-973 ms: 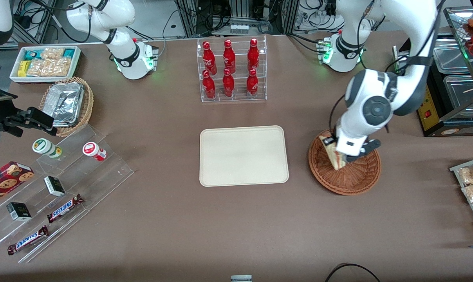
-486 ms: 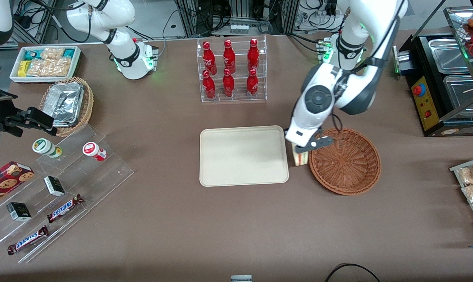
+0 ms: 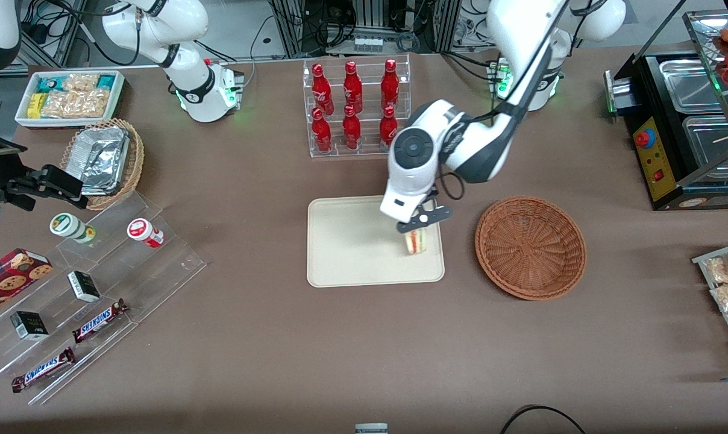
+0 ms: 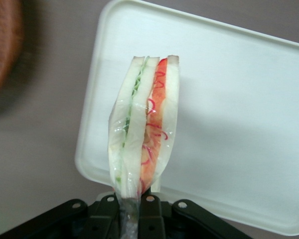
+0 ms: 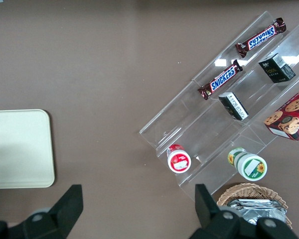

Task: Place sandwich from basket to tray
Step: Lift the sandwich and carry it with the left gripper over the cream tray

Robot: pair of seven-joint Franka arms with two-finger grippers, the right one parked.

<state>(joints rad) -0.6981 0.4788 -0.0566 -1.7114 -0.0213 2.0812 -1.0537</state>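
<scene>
My left gripper (image 3: 419, 226) is shut on the sandwich (image 3: 417, 241), a wrapped wedge of pale bread with red and green filling, and holds it above the cream tray (image 3: 352, 253), over the tray's end nearest the basket. In the left wrist view the sandwich (image 4: 144, 124) hangs from my closed gripper (image 4: 133, 211) with the tray (image 4: 239, 124) beneath it. The reddish-brown wicker basket (image 3: 530, 247) sits beside the tray, toward the working arm's end, with nothing in it. The tray's corner also shows in the right wrist view (image 5: 20, 149).
A clear rack of red bottles (image 3: 356, 108) stands farther from the camera than the tray. A clear stepped shelf with snack bars and cups (image 3: 93, 283), a tan basket with foil containers (image 3: 102, 160) and a white snack box (image 3: 69, 96) lie toward the parked arm's end. A black warmer (image 3: 689, 132) stands at the working arm's end.
My gripper has lifted the sandwich out of the basket and carried it sideways from the basket's rim to over the tray. The basket is left with nothing in it.
</scene>
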